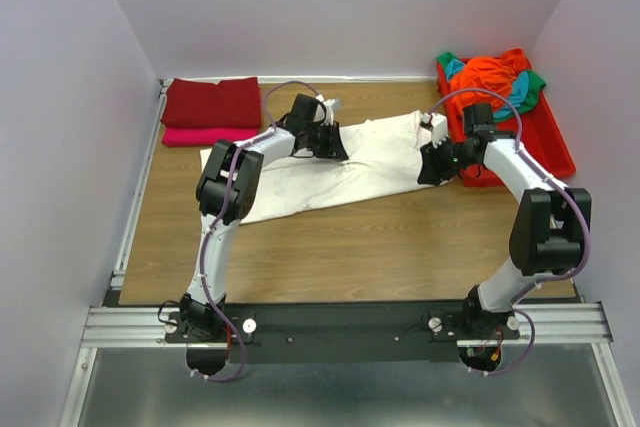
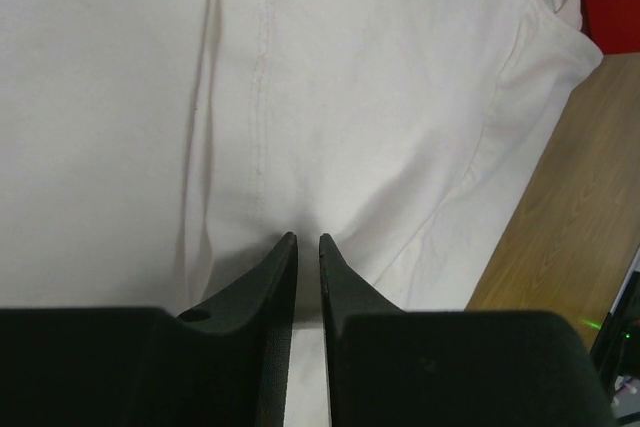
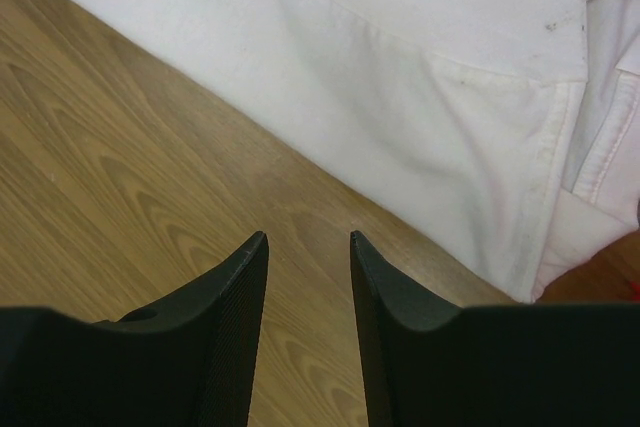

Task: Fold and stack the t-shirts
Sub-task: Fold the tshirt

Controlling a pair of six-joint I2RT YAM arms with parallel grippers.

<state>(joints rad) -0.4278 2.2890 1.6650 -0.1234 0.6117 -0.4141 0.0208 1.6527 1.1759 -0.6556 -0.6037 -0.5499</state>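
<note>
A large cream-white t-shirt (image 1: 300, 182) lies spread across the middle of the wooden table. My left gripper (image 1: 325, 144) sits on its upper middle. In the left wrist view the jaws (image 2: 307, 239) are nearly closed, pinching the white cloth (image 2: 350, 97), whose creases run to the tips. My right gripper (image 1: 436, 164) is at the shirt's right edge. In the right wrist view it (image 3: 308, 237) is open and empty over bare wood, with the shirt's hem (image 3: 450, 97) just beyond it. A folded dark red shirt (image 1: 212, 102) lies on a folded pink one (image 1: 198, 135) at the back left.
A red plastic tray (image 1: 552, 142) at the back right holds a heap of orange (image 1: 490, 75), teal (image 1: 517, 88) and green (image 1: 447, 60) shirts. White walls close in the table on three sides. Bare wood (image 1: 350, 247) lies in front of the shirt.
</note>
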